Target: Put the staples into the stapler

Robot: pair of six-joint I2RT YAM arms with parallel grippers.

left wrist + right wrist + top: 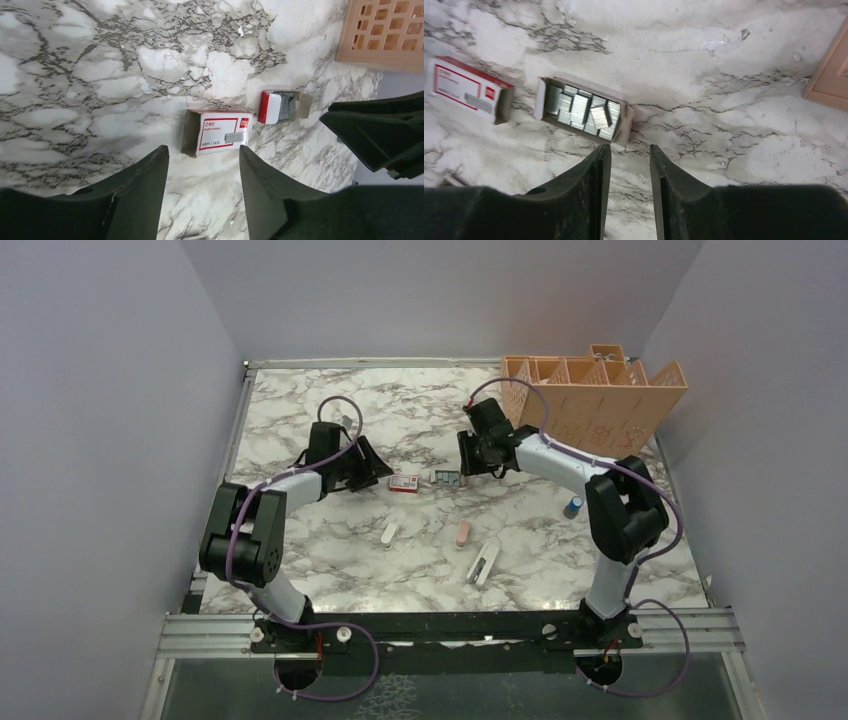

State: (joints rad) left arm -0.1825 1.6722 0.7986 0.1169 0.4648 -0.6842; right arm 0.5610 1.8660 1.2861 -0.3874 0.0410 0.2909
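The staples [581, 110] are silvery strips in a small flat grey tray [446, 478] on the marble table. Their red-and-white box [404, 483] lies empty just left of the tray; it shows in the left wrist view [215, 131] and the right wrist view [466, 90]. The tray also shows in the left wrist view [287, 106]. A white stapler [483, 562] lies open near the front. My left gripper [372, 472] [202, 155] is open and empty, just left of the box. My right gripper [464, 462] [630, 152] is open a little and empty, just right of the tray.
An orange slotted rack [600, 395] stands at the back right. A small blue cylinder [573, 506] stands by the right arm. A pink block [462, 535] and a small white piece [389, 534] lie nearer the front.
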